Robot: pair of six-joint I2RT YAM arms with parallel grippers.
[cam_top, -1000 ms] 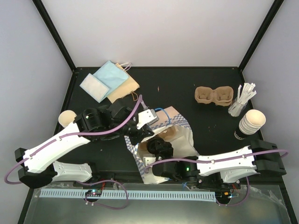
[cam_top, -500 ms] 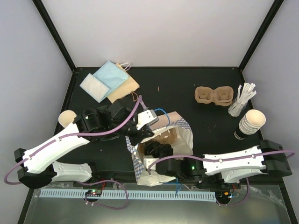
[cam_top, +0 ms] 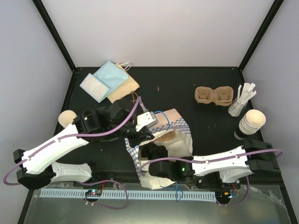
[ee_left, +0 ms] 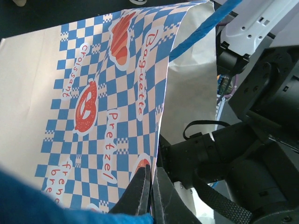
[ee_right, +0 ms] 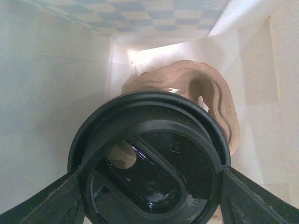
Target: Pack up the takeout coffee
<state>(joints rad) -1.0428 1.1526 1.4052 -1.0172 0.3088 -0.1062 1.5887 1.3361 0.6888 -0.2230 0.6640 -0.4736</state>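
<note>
Your left gripper [ee_left: 150, 186] has its fingers pressed together on the cut edge of the blue-checked paper bag [ee_left: 88, 93], pinching the left side of its mouth; the bag sits in the middle of the table towards the near edge, between your two arms, with its mouth gaping.

Your right gripper [ee_right: 152, 179] is down inside that bag; its fingers [ee_right: 56, 200] stand apart and bear on opposite sides of a round black lid [ee_right: 149, 161], so it is clamped on the lid; you cannot tell from here whether a cup sits under it, since the lid hides what is below.

Just beyond the lid, deeper in the bag, lies a brown pulp tray [ee_right: 205, 88]; it reaches the bag's white far wall, and the lid covers its near part.

From the left wrist, the black wrist of your right arm [ee_left: 252, 149] fills most of the bag's mouth.

Out on the table, well apart from the bag: another pulp tray [cam_top: 213, 95] at the far right; white stir sticks [cam_top: 242, 100] standing just to its right; a stack of paper cups [cam_top: 252, 122] at the right edge, near side of the sticks; a single cup [cam_top: 67, 117] at the left edge, beside your left arm; flat blue, white and tan paper pieces [cam_top: 110, 81] in the far left corner.
</note>
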